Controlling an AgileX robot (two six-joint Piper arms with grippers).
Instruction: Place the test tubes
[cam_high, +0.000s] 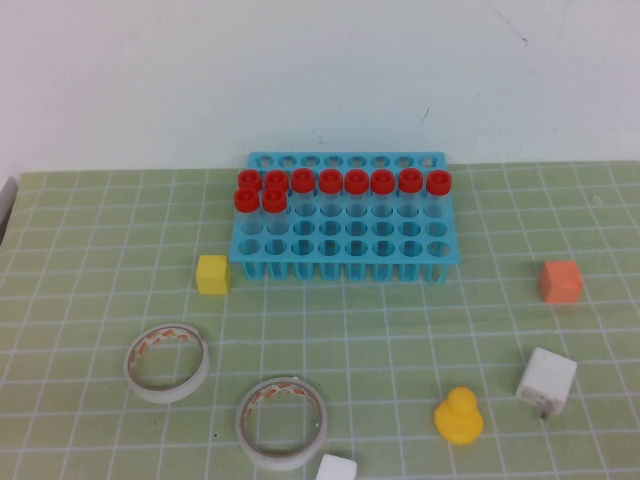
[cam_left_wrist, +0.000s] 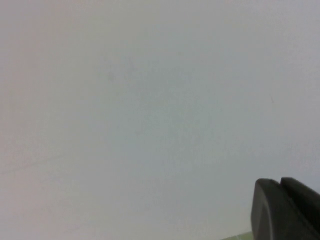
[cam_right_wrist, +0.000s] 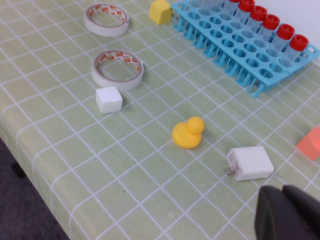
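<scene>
A blue test tube rack (cam_high: 345, 250) stands at the back middle of the green gridded table. Several red-capped test tubes (cam_high: 343, 193) stand upright in it: a full row near the back, plus two more (cam_high: 259, 212) at the left of the row in front of it. The rack (cam_right_wrist: 235, 50) and several tubes (cam_right_wrist: 270, 27) also show in the right wrist view. Neither arm appears in the high view. My left gripper (cam_left_wrist: 280, 187) is shut and faces a blank white wall. My right gripper (cam_right_wrist: 282, 192) is shut, empty, above the table's front right part near the white charger.
A yellow cube (cam_high: 213, 274) sits left of the rack. Two tape rolls (cam_high: 167, 362) (cam_high: 282, 422) lie front left, a white cube (cam_high: 337, 469) at the front edge. A yellow duck (cam_high: 459, 416), white charger (cam_high: 546, 381) and orange cube (cam_high: 560, 281) are on the right.
</scene>
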